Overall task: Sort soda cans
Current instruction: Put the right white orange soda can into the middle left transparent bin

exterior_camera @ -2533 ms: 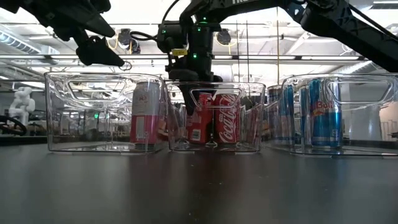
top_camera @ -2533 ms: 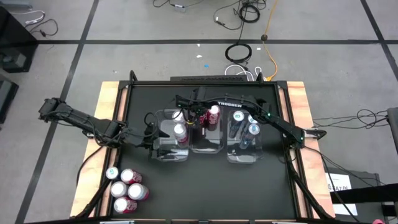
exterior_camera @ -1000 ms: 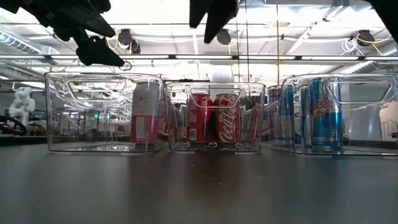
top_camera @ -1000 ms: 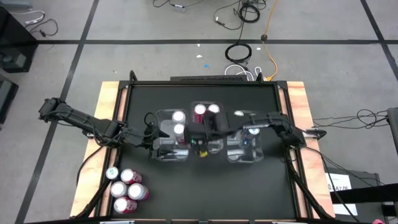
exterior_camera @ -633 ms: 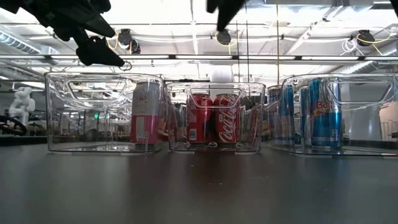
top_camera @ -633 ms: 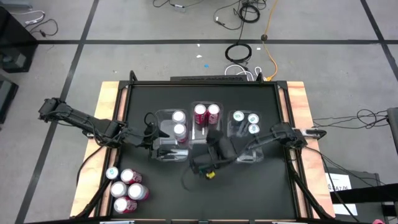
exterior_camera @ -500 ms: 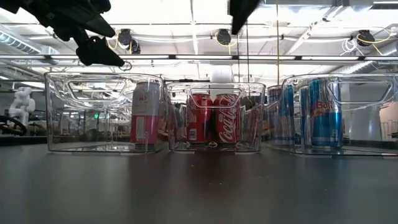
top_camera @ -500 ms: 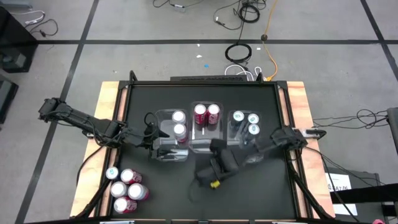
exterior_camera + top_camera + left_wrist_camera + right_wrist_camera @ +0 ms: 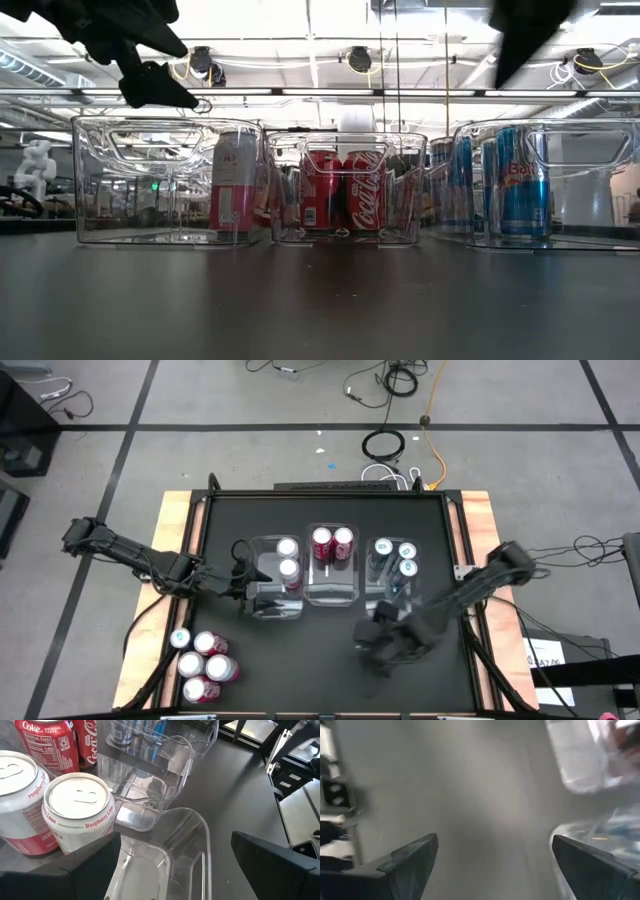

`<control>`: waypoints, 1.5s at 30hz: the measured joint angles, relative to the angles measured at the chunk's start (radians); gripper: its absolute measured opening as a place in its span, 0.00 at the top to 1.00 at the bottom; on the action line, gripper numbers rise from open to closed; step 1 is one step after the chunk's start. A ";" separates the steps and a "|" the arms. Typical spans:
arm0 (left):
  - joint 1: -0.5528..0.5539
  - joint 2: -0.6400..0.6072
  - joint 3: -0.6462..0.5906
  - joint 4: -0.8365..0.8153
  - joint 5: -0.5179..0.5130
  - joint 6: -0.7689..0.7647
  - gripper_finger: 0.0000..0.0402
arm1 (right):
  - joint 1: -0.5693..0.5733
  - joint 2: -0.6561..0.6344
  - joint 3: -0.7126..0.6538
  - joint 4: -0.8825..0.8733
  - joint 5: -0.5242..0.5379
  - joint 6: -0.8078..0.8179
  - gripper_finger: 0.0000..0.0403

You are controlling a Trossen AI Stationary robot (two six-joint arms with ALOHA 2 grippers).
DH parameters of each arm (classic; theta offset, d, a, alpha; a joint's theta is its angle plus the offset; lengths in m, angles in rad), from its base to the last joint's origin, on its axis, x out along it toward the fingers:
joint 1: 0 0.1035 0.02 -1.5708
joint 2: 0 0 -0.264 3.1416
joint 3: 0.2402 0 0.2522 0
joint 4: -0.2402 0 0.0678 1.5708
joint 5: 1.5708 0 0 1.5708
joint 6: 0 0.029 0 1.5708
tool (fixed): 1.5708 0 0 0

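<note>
Taking the middle bin as our landmark and reading from left to right, we first meet five unsorted soda cans, clustered well to the left of it at the table's near left corner. Next comes the left gripper, hovering over the left bin just beside the landmark; its fingers are spread and grasp nothing, and the left wrist view shows two raspberry-lime cans standing in that bin directly before them. Inside the landmark bin itself stand two red cola cans. To its right, the right bin holds three blue cans. Below and to the right of the landmark, over bare table, we find the right gripper, also spread wide and empty. We judge the step in hand to be the gap between placements: seven cans sit binned, and five wait. The next move calls for one arm, most plausibly the left, to travel to the corner cluster, descend over a single can without toppling its neighbours, and close on it.
</note>
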 joint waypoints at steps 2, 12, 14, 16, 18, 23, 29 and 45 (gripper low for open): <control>0.000 0.000 0.002 -0.005 0.000 0.000 0.04 | 0.029 -0.092 -0.138 0.108 0.004 0.047 0.05; -0.056 0.023 0.264 -0.369 -0.061 0.026 0.04 | 0.143 -0.409 -0.532 0.306 0.081 0.266 0.05; -0.079 0.051 0.346 -0.471 -0.073 0.011 0.04 | 0.150 -0.439 -0.558 0.308 0.089 0.276 0.05; -0.100 0.088 0.437 -0.577 -0.081 -0.058 0.04 | 0.152 -0.457 -0.573 0.309 0.100 0.276 0.05; -0.119 0.131 0.525 -0.698 -0.082 -0.151 0.04 | 0.153 -0.458 -0.575 0.310 0.115 0.261 0.05; -0.172 0.240 0.691 -0.937 -0.026 -0.481 0.04 | 0.152 -0.457 -0.575 0.334 0.137 0.210 0.05; -0.244 0.310 0.741 -0.989 0.161 -0.846 0.04 | 0.152 -0.457 -0.575 0.343 0.135 0.185 0.05; -0.421 0.391 0.742 -1.247 0.139 -1.464 0.04 | 0.152 -0.457 -0.575 0.343 0.131 0.160 0.05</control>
